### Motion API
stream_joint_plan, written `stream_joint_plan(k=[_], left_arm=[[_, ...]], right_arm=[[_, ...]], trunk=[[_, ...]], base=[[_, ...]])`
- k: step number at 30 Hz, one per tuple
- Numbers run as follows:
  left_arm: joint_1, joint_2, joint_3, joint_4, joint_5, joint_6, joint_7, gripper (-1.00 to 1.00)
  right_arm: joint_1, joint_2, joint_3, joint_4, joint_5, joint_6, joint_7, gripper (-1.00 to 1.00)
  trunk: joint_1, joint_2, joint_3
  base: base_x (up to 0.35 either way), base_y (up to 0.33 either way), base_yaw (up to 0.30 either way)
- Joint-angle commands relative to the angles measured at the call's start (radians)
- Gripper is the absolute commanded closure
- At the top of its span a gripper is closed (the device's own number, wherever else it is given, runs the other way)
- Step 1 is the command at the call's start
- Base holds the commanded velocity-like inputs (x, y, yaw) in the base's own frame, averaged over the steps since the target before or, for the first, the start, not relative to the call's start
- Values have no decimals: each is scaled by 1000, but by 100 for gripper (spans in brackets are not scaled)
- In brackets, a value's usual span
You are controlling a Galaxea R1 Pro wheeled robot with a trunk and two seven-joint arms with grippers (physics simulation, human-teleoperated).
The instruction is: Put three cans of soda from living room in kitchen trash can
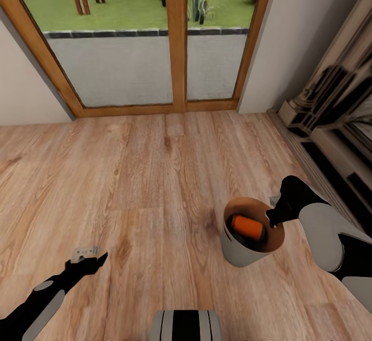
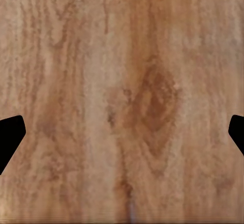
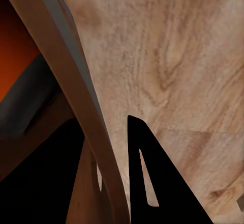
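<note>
The tash can (image 1: 242,252), pale grey outside and brown inside, stands upright on the wood-plank floor at the right. One orange can of soda (image 1: 247,227) lies inside it. My right gripper (image 1: 272,220) is shut on the bin's far-right rim. In the right wrist view the rim (image 3: 76,81) runs between the black fingers (image 3: 152,183), with the orange can of soda (image 3: 12,61) inside. My left gripper (image 1: 95,259) hangs open and empty above bare floor at the lower left, and the left wrist view has its fingertips (image 2: 10,137) far apart.
This is the living room. Wood-framed glass doors (image 1: 175,36) stand ahead, with lawn behind them. The fireplace surround (image 1: 330,124) runs along the right side. White wall (image 1: 23,88) flanks the doors. Open plank floor (image 1: 155,175) lies between. My base (image 1: 186,325) is at the bottom edge.
</note>
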Motion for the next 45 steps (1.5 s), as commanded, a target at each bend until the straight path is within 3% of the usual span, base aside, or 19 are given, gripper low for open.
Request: stream_joint_plan(k=[1, 10, 17, 22, 28, 35, 39, 45], left_arm=[[0, 0, -5, 0, 0, 0, 0, -100], [0, 0, -13, 3, 0, 0, 1, -100], [0, -1, -14, 3, -1, 0, 1, -100], [0, -2, -18, 3, -2, -1, 1, -100], [0, -2, -22, 4, -2, -1, 1, -100], [0, -2, -22, 4, -2, -1, 1, -100], [0, -3, -23, 5, -2, -1, 1, -100], [0, -19, -25, 30, 0, -1, 1, -100]], right_arm=[[0, 0, -2, 0, -16, 8, 4, 100], [0, 0, -2, -1, -16, 8, 4, 100], [0, 0, -2, -1, -16, 8, 4, 100], [0, 2, -2, -1, -16, 8, 4, 100], [0, 1, -2, 0, -16, 8, 3, 100], [0, 0, -3, 0, -17, 8, 4, 100], [0, 0, -4, -1, -17, 8, 3, 100], [0, 0, -4, 0, -17, 8, 4, 100]], trunk=[[0, 0, -4], [0, 0, -4], [3, -2, -31], [3, -2, -31], [6, -3, -54], [6, -3, -54], [8, -4, -70], [8, -4, -70]], base=[[0, 0, 0], [0, 0, 0], [0, 0, 0], [0, 0, 0], [0, 0, 0], [0, 0, 0], [0, 0, 0], [0, 0, 0]])
